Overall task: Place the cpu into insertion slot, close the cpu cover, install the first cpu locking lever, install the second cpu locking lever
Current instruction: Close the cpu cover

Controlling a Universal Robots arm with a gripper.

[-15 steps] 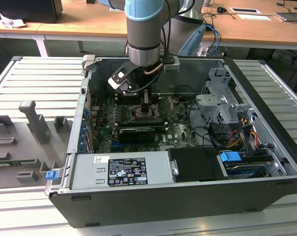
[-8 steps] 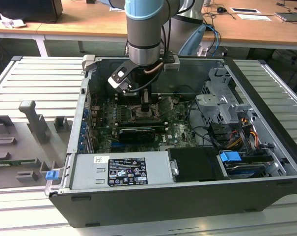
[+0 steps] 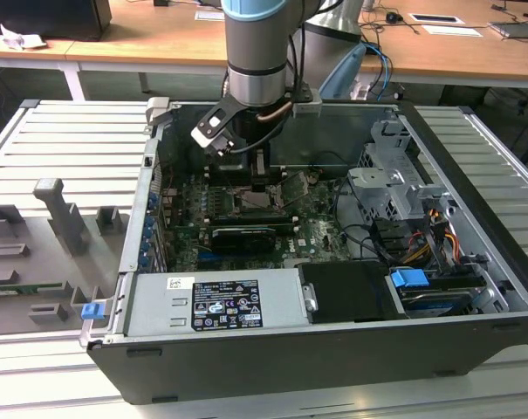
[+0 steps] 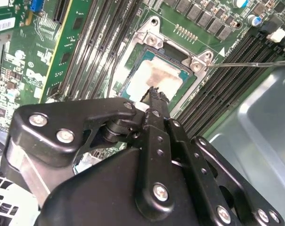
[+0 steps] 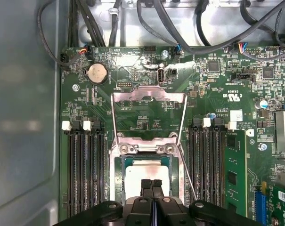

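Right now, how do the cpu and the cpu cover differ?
The cpu lies flat in the slot; the cover is swung open, off it. The cpu is a solid pale square; the cover is a thin grey frame, with board showing through its window. Both are square and socket-sized.

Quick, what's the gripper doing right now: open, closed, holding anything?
Gripper: shut, fingers together with nothing between them, tips over the cpu, which lies in the insertion slot.

The cpu [image 5: 142, 173] top is dull, smudged metal; the fingers [image 5: 146, 189] matt black.
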